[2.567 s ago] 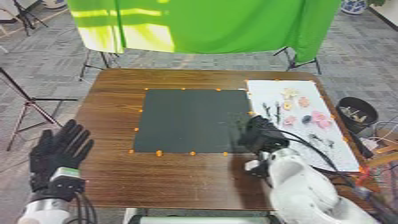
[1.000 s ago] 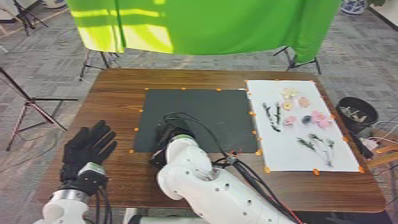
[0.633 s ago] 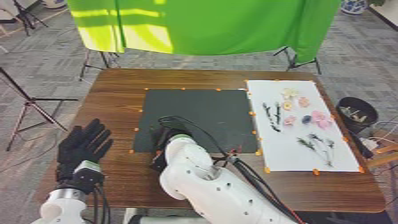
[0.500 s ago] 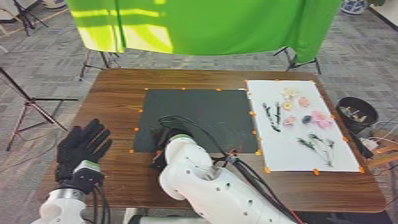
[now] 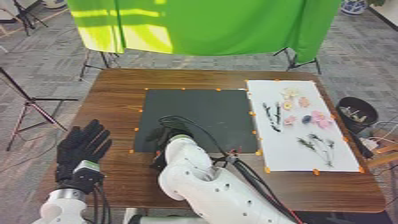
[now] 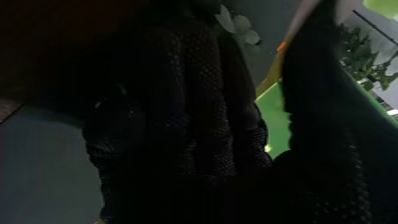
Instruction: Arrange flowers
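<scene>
In the head view my right hand point(image 5: 162, 139) is over the lower left part of the black mat point(image 5: 200, 110), palm partly hidden by its arm. In the right wrist view that hand point(image 6: 200, 110) has curled fingers, the thumb apart from them. Pale leaves point(image 6: 238, 24) show beside the fingertips; whether the hand touches them I cannot tell. My left hand point(image 5: 83, 145) is open, left of the mat. On the white sheet point(image 5: 280, 157) lie dark stems point(image 5: 273, 117), pink flowers point(image 5: 321, 120), a yellow flower point(image 5: 287, 105), a dark blue flower point(image 5: 307, 119) and green sprigs point(image 5: 317, 145).
Orange tape pieces mark the edges of the mat and the sheet on the brown table point(image 5: 120, 100). A black bin point(image 5: 357, 111) stands on the floor beyond the right table edge. A green cloth point(image 5: 213, 27) hangs behind the table. Cables run along the right arm.
My right hand has moved left from the sheet's left edge to the mat's lower left, uncovering the sheet. The left hand has shifted right, then slightly back; both have lately kept nearly still.
</scene>
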{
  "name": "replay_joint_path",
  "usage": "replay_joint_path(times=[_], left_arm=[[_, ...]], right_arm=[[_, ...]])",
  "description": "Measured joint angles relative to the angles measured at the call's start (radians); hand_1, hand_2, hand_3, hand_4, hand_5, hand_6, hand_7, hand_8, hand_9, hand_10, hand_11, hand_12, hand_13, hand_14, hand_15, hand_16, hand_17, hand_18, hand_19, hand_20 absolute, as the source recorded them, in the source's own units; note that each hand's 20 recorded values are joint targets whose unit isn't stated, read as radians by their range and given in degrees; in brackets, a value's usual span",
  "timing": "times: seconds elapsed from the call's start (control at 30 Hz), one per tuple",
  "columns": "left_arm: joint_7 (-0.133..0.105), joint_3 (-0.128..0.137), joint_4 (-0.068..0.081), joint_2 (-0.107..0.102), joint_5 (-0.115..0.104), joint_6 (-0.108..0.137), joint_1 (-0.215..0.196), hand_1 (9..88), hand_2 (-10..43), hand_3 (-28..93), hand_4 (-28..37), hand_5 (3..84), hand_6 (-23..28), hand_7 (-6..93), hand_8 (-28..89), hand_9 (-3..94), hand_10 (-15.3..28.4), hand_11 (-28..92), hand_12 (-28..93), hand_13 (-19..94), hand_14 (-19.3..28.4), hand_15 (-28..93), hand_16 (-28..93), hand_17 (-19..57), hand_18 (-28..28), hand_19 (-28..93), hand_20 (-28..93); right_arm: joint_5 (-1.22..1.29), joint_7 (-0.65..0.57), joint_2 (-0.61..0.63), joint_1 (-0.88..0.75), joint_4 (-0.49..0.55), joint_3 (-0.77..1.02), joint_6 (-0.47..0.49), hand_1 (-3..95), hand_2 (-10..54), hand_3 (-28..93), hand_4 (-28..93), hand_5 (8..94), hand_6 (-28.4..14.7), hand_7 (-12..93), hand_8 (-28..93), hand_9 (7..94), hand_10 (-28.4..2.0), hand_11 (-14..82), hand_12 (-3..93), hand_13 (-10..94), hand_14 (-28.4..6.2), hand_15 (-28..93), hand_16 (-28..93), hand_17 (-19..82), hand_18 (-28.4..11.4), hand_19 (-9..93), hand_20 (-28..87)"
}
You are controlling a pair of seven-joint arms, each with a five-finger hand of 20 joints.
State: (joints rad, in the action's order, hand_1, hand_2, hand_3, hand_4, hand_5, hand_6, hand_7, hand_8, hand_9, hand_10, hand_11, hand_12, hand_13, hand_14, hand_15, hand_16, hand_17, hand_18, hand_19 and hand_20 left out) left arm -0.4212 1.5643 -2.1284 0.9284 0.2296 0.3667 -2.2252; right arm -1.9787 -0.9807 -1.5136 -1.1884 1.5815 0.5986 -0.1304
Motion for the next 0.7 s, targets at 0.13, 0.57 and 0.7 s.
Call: replay_joint_path(times=[0.13, 0.57, 0.7], left_arm=[[-0.017, 0.005, -0.001, 0.004, -0.009, 0.000, -0.005, 26.9, 14.7, 73, -28.2, 43.7, 11.1, 14.2, -8, 30.2, 16.7, 25, 11, 19, 16.2, 36, -7, -7.8, 14.4, 36, 9], [-0.052, 0.061, -0.020, 0.022, -0.016, 0.000, -0.066, 26.9, 14.9, 73, -28.3, 43.7, 11.1, 14.3, -8, 30.3, 16.6, 25, 10, 19, 16.3, 36, -8, -7.7, 14.5, 36, 9], [-0.056, 0.059, -0.020, 0.022, -0.017, 0.000, -0.068, 26.7, 14.9, 73, -28.3, 43.7, 11.1, 14.3, -8, 30.3, 16.6, 25, 10, 19, 16.3, 36, -8, -7.7, 14.5, 36, 9]], right_arm=[[-0.001, 0.014, 0.039, 0.003, 0.031, -0.033, -0.036, 25.0, -3.2, 80, -21, 57.4, -9.1, 47, -18, 75.6, -20.8, 35.5, 24.1, 75, -16.4, 55, 24, 42, -27.4, 93, 23], [-0.017, 0.207, 0.251, -0.048, 0.214, 0.065, -0.082, 13.2, 15.7, 76, -24, 55.3, -1.7, 19, -13, 45.7, -23.2, 23.7, 19.0, 33, -21.7, 53, 15, 15, -23.1, 70, 28], [0.095, 0.459, 0.259, -0.077, 0.211, 0.181, 0.054, 3.0, 23.9, 70, -25, 53.5, 0.6, 14, -12, 27.3, -18.7, 3.2, 15.1, 14, -18.3, 3, 31, -4, -18.0, 43, 20]])
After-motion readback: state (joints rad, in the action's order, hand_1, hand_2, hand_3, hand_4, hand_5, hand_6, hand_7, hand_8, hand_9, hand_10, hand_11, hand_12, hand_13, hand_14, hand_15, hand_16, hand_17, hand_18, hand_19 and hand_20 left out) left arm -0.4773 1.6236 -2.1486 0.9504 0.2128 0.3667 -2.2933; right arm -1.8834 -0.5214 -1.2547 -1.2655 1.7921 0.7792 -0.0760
